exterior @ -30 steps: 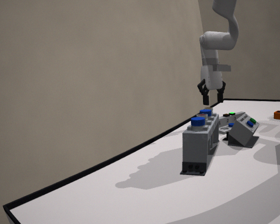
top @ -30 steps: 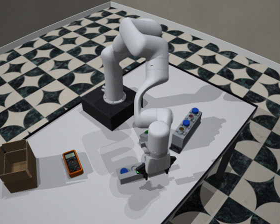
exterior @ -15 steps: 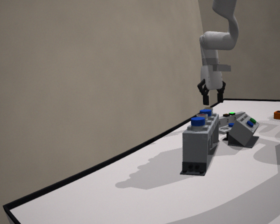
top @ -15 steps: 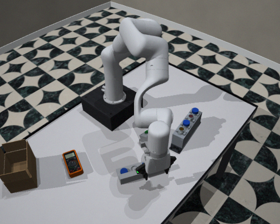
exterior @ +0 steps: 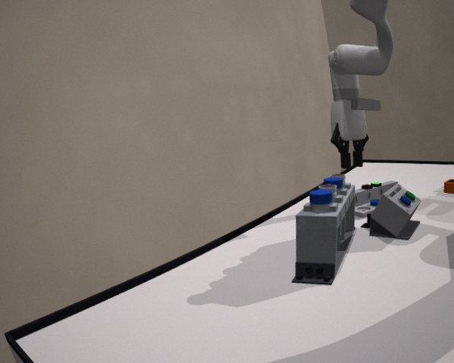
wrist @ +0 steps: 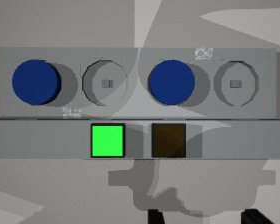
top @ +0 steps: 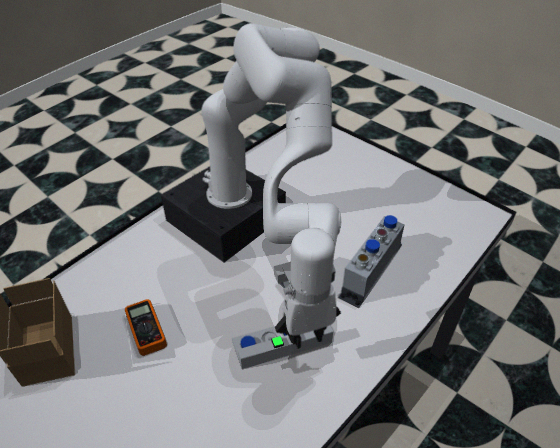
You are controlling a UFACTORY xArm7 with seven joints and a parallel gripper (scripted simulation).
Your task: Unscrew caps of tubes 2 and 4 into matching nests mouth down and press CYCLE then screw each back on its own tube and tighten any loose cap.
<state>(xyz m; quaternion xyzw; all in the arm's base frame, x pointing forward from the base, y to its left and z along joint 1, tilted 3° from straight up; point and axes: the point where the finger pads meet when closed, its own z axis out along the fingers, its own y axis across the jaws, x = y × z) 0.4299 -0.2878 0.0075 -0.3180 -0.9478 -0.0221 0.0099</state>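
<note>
The grey cap tray (wrist: 136, 85) fills the wrist view. Two blue caps (wrist: 36, 82) (wrist: 171, 82) sit in alternate nests, each with an empty nest (wrist: 104, 82) (wrist: 236, 83) to its right. The nest numbers are too blurred to read. The green lamp (wrist: 107, 140) is lit and the amber lamp (wrist: 169, 140) is dark. My gripper (wrist: 206, 217) hangs above the tray (top: 282, 345), half open and empty; it also shows in the exterior view (exterior: 351, 164). The decapping station (top: 374, 260) has two blue-capped tubes (top: 390, 220) (top: 372, 245) and two open tubes (top: 381, 233) (top: 362, 258).
The sloped key housing (exterior: 395, 212) with the blue key (exterior: 405, 201) and the green key (exterior: 409, 195) stands between the station and the tray. An orange multimeter (top: 145, 327) and an open cardboard box (top: 32, 330) lie at the left. The black arm base (top: 222, 210) is behind.
</note>
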